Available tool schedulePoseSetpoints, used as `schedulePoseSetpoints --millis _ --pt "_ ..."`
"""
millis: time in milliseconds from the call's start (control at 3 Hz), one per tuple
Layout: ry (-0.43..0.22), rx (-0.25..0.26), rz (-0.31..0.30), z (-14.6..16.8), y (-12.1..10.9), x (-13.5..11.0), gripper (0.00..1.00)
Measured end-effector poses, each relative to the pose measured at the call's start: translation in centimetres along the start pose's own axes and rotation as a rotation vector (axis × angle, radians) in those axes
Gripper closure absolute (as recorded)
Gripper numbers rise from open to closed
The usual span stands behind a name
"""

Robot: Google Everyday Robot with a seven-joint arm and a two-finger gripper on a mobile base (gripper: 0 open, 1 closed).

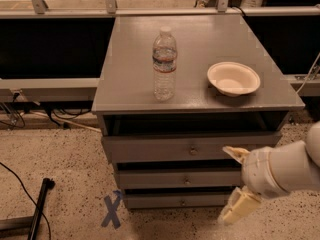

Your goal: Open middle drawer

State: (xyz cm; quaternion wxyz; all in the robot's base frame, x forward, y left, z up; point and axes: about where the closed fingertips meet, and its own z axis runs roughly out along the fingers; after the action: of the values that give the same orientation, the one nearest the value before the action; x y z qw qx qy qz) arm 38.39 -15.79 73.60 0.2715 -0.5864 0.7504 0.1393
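While the pincer [236, 180] gapes wide, its wrist hides one end of the middle drawer [170, 179].

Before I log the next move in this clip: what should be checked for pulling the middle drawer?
1. Middle drawer shut, nothing against its front: ok.
2. Its knob in plain view: ok.
3. Gripper at drawer height, fingers spread: ok.
4. Gripper lined up on the knob: not ok, it sits to the right of it.
5. Bottle and bowl upright on the cabinet top, apart from the gripper: ok.
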Motion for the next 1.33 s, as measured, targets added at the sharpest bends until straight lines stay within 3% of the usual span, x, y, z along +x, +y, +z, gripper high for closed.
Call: schedulePoseSetpoints --millis 333,667,1000,1333 --pt "0.029 0.098 -0.004 2.1 1.8 7.8 0.0" --pt "0.017 0.237 -0.04 2.3 2.0 12.1 0.0" --pt "0.04 0.287 -0.063 1.0 2.1 13.7 0.0" --pt "0.083 0.239 -0.071 3.1 1.5 13.9 0.0"
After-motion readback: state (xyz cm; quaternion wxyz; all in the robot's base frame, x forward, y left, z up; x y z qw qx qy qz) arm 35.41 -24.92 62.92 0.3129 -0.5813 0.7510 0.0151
